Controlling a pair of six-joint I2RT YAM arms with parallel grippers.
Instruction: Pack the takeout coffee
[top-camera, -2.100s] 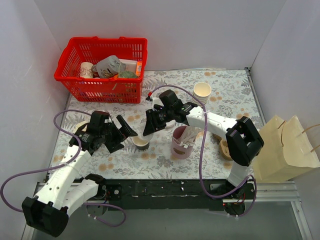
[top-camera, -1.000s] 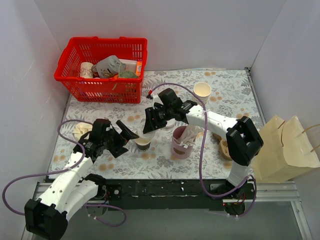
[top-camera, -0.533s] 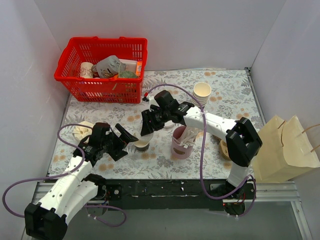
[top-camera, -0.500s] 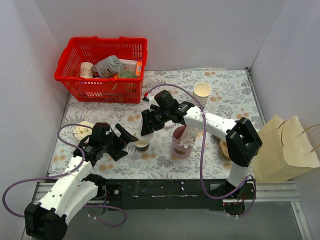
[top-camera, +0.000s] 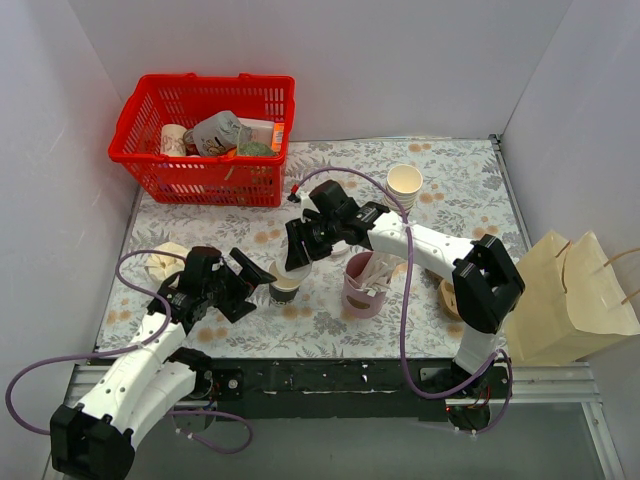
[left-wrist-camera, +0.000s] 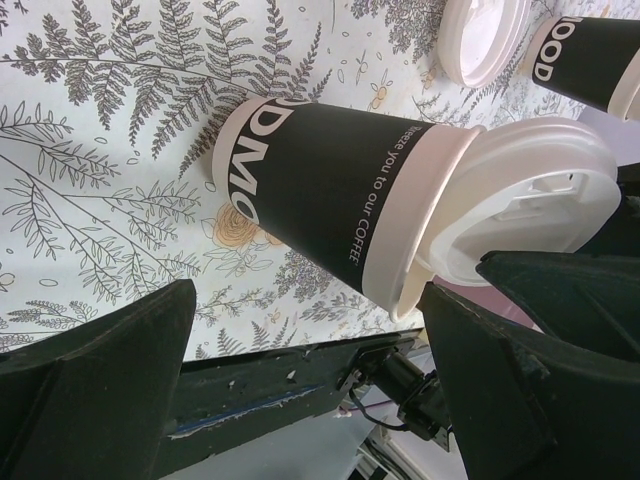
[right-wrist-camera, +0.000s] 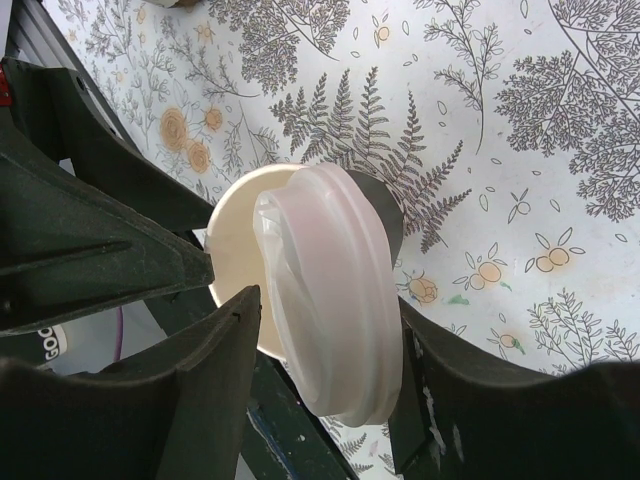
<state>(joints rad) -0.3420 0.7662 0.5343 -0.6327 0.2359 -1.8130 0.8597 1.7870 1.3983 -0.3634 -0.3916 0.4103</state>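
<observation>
The takeout coffee (top-camera: 285, 290) is a black paper cup (left-wrist-camera: 320, 190) standing on the flowered table cover left of centre. Its white lid (right-wrist-camera: 330, 300) sits tilted on edge over the cup's cream mouth (right-wrist-camera: 235, 255), not seated flat. My right gripper (top-camera: 297, 260) reaches down from above, and in its wrist view the right gripper (right-wrist-camera: 325, 350) is part open with the lid between its fingers. My left gripper (top-camera: 255, 278) is just left of the cup. Seen from the wrist, the left gripper (left-wrist-camera: 308, 295) is wide open with the cup between its fingers, neither finger touching it.
A red basket (top-camera: 205, 140) of items stands at the back left. A stack of cream cups (top-camera: 404, 182) is at the back right, and a pink cup (top-camera: 362, 285) is right of the coffee. A paper bag (top-camera: 570, 300) sits off the table's right edge. A spare lid (left-wrist-camera: 485, 35) and another dark cup (left-wrist-camera: 590, 60) lie beyond.
The left arm has drawn down toward the front edge and now faces the cup with open jaws. The right gripper, still holding the lid, shifted only slightly over the cup.
</observation>
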